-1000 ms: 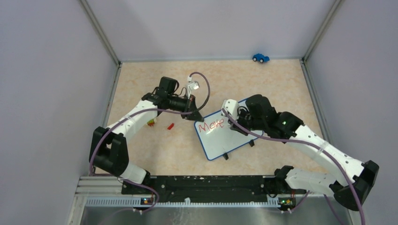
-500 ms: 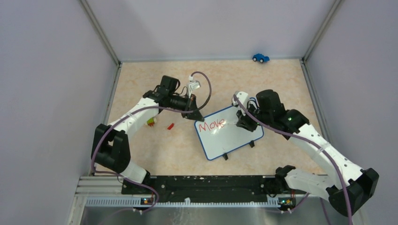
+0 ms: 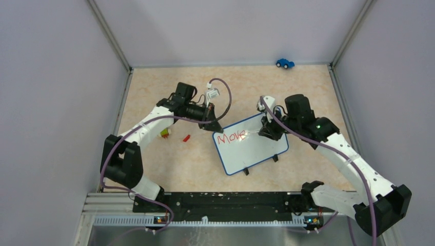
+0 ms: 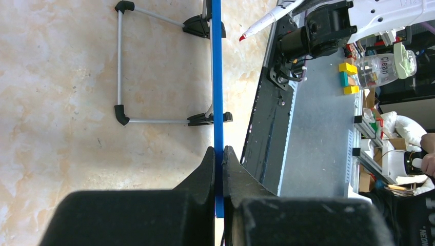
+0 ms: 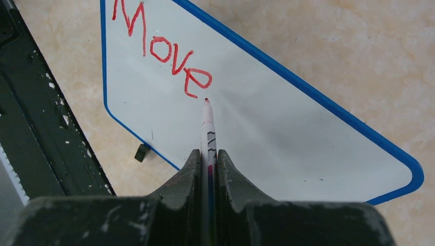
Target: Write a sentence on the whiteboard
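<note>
Red-tip marker point(image 5: 208, 122) pinched in R gripper point(image 5: 208, 154), tip by lettering point(image 5: 163, 51), L gripper point(image 4: 218, 151) clamped on whiteboard point(image 4: 217, 61) rim

Red lettering point(image 5: 174, 56) on a white, blue-rimmed whiteboard point(image 5: 287, 138); blue toy car point(image 3: 284, 63) on beige marbled table point(image 3: 169, 164).

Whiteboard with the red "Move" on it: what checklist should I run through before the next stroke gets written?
1. Board held: left gripper shut on the blue rim of the small white rectangular whiteboard: ok.
2. Pen held: right gripper shut on the white, red-tipped marker: ok.
3. Start position: marker tip sits just past the "e" of the red handwritten lettering: ok.
4. Tip touching the board surface: cannot tell.
5. Blank board beyond the word for more letters: ok.
</note>
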